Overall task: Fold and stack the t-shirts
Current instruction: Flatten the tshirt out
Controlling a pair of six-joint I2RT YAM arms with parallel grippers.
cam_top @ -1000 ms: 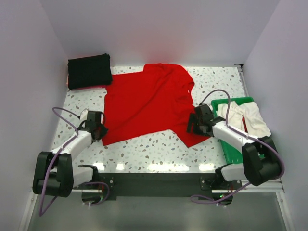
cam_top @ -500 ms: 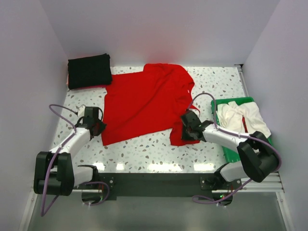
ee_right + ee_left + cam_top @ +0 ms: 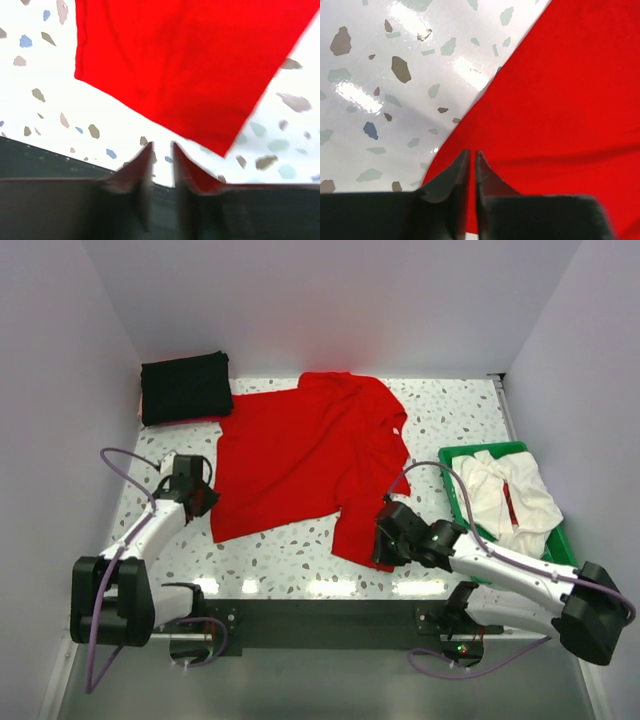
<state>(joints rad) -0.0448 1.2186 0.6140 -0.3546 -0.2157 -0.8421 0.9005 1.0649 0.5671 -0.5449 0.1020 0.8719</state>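
1. Your right claw point(image 3: 383, 545) stands narrow and empty just above the near right corner of the bright red cloth t-shirt point(image 3: 300, 455).
2. Your left claw point(image 3: 472, 152) is almost shut above its left edge.
3. The shirt lies beyond both claws, its long axis across the table, I judge.
4. The right fingertips are blurred in the wrist view, but no cloth shows between them.

Red shirt point(image 3: 300, 455): plain bright red, with a tiny white mark at the neck edge. Black shirt point(image 3: 186, 387): plain black. Whitish shirt point(image 3: 520, 490): off-white with a thin red streak. Tray point(image 3: 480, 449): green. Tabletop point(image 3: 450, 410): glossy white, flecked with grey, brown, pale green and blue. Arms point(image 3: 150, 535): white with black joints. Cables point(image 3: 120, 462): purple. Walls point(image 3: 330, 300): pale lilac-grey.
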